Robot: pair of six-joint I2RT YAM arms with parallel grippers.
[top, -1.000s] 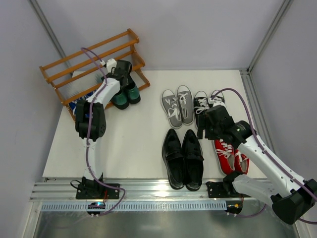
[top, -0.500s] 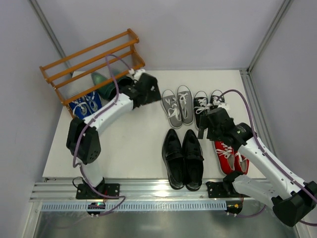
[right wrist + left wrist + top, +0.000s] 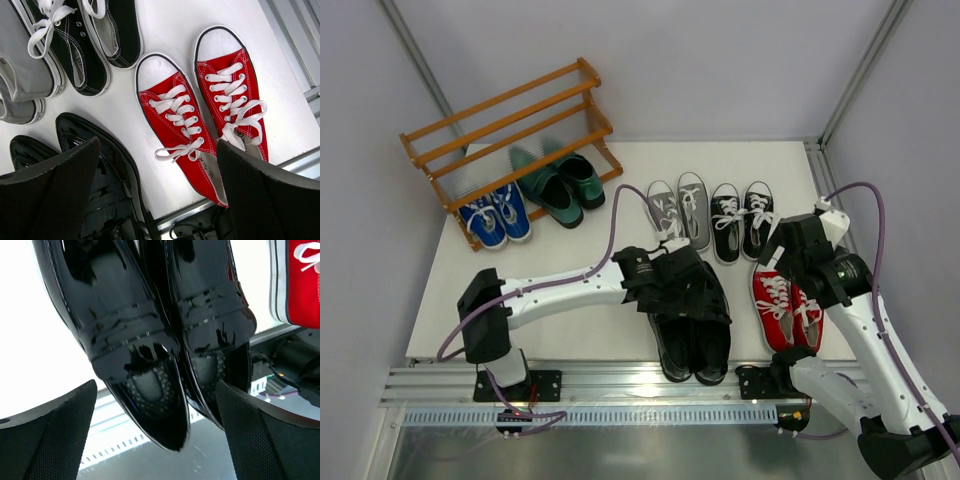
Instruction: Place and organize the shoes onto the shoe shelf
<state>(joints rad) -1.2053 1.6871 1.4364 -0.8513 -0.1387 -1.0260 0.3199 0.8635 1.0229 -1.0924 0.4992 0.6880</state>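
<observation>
The orange-brown shoe shelf (image 3: 510, 110) stands at the far left. Blue sneakers (image 3: 495, 218) and dark green loafers (image 3: 558, 180) sit at its lowest tier. Grey sneakers (image 3: 680, 212) and black-and-white sneakers (image 3: 740, 220) lie mid-table. My left gripper (image 3: 685, 290) is open and empty, low over the black leather loafers (image 3: 695, 340), with a finger on each side of the pair (image 3: 150, 330). My right gripper (image 3: 792, 262) is open and empty above the red sneakers (image 3: 785, 310), which show between its fingers (image 3: 200, 120).
The metal rail (image 3: 620, 385) with the arm bases runs along the near edge. Grey walls close in the left, the back and the right. The left arm stretches across the table's middle. The black-and-white sneakers (image 3: 90, 45) lie just beyond the red pair.
My left arm has swung from the shelf across to the black loafers, leaving the green loafers at the shelf. My right gripper has moved right, from the black-and-white sneakers toward the red pair.
</observation>
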